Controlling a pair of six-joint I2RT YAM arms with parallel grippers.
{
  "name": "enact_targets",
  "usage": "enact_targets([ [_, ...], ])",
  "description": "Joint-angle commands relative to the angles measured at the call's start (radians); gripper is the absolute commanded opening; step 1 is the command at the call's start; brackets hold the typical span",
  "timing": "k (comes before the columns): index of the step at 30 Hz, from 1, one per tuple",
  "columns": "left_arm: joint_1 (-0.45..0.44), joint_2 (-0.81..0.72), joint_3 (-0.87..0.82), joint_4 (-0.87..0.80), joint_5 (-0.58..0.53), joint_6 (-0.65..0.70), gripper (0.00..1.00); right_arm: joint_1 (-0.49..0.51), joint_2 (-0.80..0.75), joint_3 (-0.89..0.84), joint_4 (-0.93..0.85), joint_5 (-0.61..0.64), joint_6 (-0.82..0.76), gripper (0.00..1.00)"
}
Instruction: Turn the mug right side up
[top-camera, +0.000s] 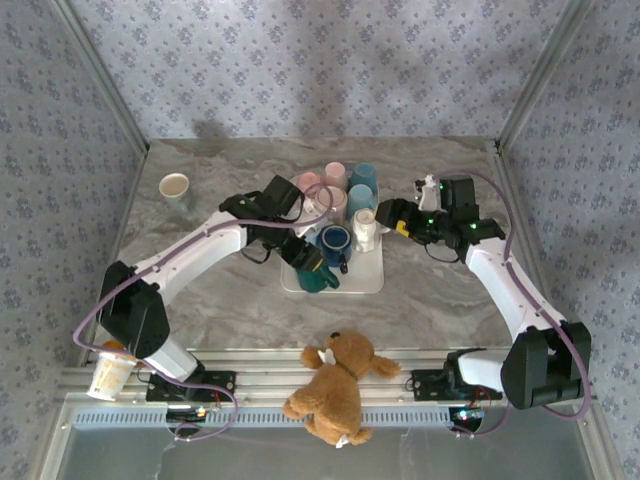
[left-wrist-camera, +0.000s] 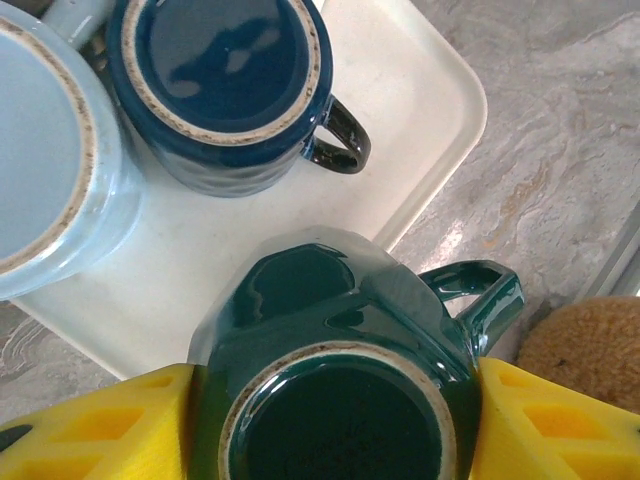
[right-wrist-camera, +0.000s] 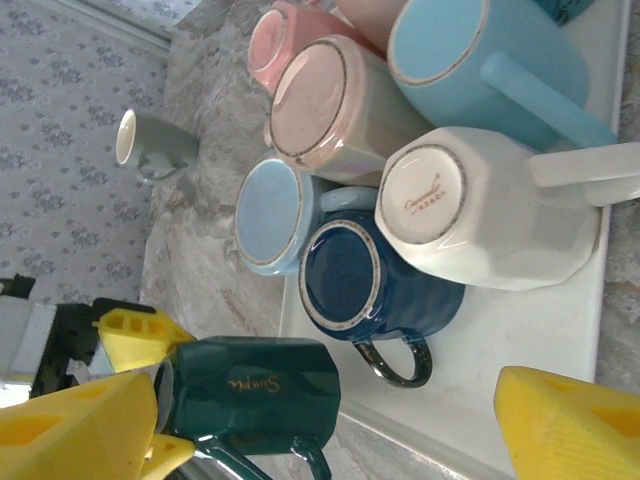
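Left gripper (left-wrist-camera: 332, 432): jaws clamped on green mug (right-wrist-camera: 262, 390).
Progress: I judge it still upside down; uprighting remains.
Right gripper (right-wrist-camera: 325, 428): jaws apart.

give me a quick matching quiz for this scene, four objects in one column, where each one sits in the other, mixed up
Things:
1. dark green mug
2. navy mug
3. teddy bear
4. pale cup

Places:
a. lying on the metal rail at the near edge
b. upside down on the tray
c. gripped in the left claw
d. upright on the table's far left, off the tray

Pairs: 1-c, 2-b, 3-a, 4-d
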Motion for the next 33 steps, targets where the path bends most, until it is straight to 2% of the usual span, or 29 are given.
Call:
enact_targets([
  [1, 0.023, -0.054, 0.055, -0.002, 0.082, -0.042, 0.53, -0.006, -0.026, 0.012, 0.022, -0.079, -0.068, 0.89],
  [7, 0.103, -0.089, 0.112, -0.006, 0.128, -0.16, 0.51, -0.016, -0.051, 0.009, 0.028, -0.179, -0.124, 0.86],
  [15, 0.257, -0.155, 0.111, 0.177, 0.342, -0.455, 0.5, -0.025, -0.067, -0.01, 0.123, -0.287, -0.108, 0.79],
  [22, 0.316, -0.204, 0.092, 0.386, 0.438, -0.705, 0.5, -0.009, -0.066, -0.05, 0.32, -0.395, -0.018, 0.7],
  [28, 0.33, -0.214, 0.032, 0.562, 0.45, -0.959, 0.5, 0.031, -0.039, -0.063, 0.496, -0.423, 0.085, 0.61],
  [33, 0.332, -0.219, -0.014, 0.639, 0.442, -1.025, 0.5, 0.087, -0.009, -0.053, 0.626, -0.414, 0.18, 0.56],
])
